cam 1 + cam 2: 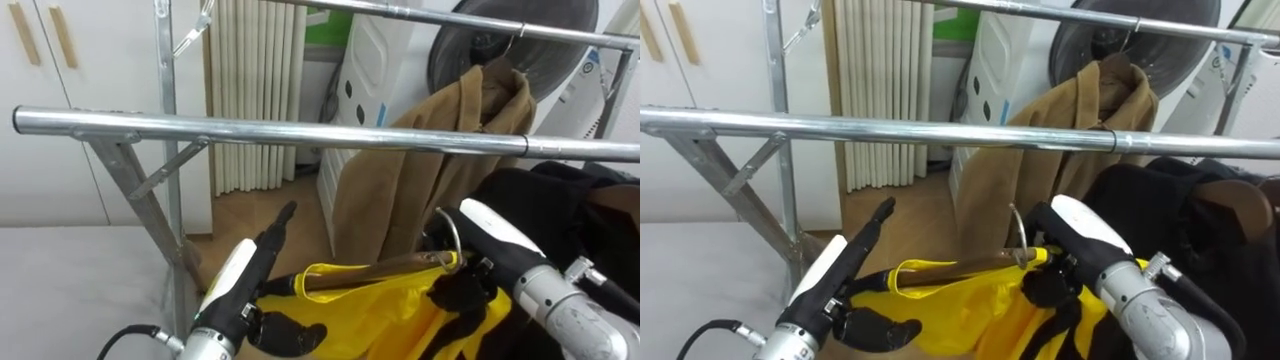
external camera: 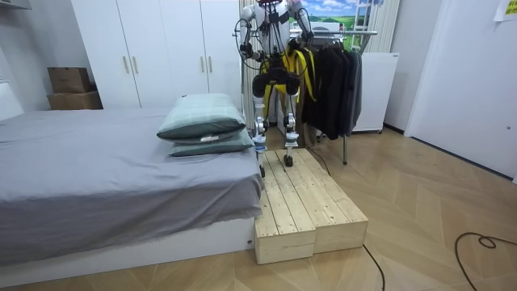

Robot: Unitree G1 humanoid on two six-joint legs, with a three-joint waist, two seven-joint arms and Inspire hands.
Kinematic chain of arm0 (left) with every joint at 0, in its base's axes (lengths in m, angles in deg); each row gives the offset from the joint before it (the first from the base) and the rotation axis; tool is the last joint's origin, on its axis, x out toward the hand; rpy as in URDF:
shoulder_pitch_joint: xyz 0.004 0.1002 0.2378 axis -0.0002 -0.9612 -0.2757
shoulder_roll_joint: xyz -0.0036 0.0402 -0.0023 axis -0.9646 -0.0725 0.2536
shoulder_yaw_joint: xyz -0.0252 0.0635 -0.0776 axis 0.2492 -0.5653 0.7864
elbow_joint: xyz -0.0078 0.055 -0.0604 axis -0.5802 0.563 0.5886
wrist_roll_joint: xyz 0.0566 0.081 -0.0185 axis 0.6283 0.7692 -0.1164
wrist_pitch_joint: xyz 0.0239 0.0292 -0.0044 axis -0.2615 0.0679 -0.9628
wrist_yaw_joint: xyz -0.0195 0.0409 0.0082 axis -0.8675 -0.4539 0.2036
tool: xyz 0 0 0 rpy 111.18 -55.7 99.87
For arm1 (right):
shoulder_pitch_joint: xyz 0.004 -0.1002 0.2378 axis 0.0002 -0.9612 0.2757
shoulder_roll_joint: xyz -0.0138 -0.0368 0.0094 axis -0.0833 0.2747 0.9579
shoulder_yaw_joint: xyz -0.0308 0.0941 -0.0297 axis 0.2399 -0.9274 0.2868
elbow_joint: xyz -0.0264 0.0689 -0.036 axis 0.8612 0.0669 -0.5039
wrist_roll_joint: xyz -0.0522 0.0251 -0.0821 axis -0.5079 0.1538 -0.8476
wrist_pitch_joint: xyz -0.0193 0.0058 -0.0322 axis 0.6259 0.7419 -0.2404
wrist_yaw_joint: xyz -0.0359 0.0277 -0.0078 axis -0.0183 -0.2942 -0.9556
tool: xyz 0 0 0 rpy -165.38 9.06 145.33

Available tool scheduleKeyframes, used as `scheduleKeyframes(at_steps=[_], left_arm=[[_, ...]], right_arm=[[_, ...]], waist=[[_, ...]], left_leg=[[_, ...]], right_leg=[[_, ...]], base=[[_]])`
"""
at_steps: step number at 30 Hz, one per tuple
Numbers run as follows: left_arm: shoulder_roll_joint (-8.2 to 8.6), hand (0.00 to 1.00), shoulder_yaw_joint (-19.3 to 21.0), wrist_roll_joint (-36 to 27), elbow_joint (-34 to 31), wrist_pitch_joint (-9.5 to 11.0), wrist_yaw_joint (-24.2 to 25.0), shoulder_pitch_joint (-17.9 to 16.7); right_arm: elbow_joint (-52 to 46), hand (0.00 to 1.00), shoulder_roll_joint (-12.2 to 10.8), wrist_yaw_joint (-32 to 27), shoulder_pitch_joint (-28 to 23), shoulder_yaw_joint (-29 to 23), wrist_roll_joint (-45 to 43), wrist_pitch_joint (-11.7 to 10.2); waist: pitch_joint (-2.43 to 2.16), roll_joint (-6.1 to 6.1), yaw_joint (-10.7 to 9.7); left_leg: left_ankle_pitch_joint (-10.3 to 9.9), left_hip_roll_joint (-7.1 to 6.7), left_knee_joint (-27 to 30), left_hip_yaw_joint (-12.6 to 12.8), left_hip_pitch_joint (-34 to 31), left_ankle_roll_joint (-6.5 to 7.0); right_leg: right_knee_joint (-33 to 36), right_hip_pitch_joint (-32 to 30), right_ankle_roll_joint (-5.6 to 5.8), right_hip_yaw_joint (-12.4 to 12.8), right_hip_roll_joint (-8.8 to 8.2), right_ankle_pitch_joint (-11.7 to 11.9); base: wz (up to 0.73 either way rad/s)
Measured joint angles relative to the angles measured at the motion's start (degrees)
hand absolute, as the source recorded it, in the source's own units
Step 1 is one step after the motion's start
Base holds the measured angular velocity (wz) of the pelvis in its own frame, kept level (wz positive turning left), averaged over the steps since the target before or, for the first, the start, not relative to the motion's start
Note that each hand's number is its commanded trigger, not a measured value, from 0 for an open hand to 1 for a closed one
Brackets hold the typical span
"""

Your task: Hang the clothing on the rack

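A yellow garment [image 1: 372,318] hangs on a wooden hanger [image 1: 368,273] with a metal hook [image 1: 453,236], held just below the front metal rail [image 1: 300,132] of the clothes rack. My right hand [image 1: 488,240] is shut on the hanger next to the hook, its dark fingers curled round the wood. At the garment's left shoulder, my left hand [image 1: 238,282] has its fingers stretched upward and its thumb in front of the yellow cloth. In the room view I stand on a wooden platform [image 2: 303,206] at the rack with both arms raised and the yellow garment [image 2: 295,66] in front of me.
A brown coat [image 1: 440,170] hangs from the rear rail [image 1: 470,22]. Black clothes [image 1: 560,205] crowd the front rail's right end. A slanted rack brace [image 1: 140,200] stands at left. A bed [image 2: 121,178] lies beside the platform, and white wardrobes [image 2: 153,48] stand behind.
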Motion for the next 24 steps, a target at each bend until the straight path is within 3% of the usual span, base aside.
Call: scheduleKeyframes(at_steps=[6,24], left_arm=[[-0.10,0.00,0.4,0.3,-1.4,0.0,0.2,0.0],[-1.40,0.00,0.2,-0.1,-2.9,0.1,0.5,0.0]], right_arm=[[0.0,1.00,0.1,0.0,2.4,0.0,0.0,-0.1],[1.9,1.00,-0.2,2.1,2.4,0.7,3.7,-0.2]], waist=[[0.00,-0.40,0.1],[0.13,-0.28,2.0]], left_leg=[[0.0,0.10,0.0,-0.9,0.0,0.00],[0.0,0.09,0.0,-1.5,-0.2,0.00]], right_leg=[[-0.1,0.6,-0.01,-1.1,-0.25,-0.4],[-0.2,1.2,0.18,-2.7,-0.70,-0.7]], base=[[0.09],[0.04]])
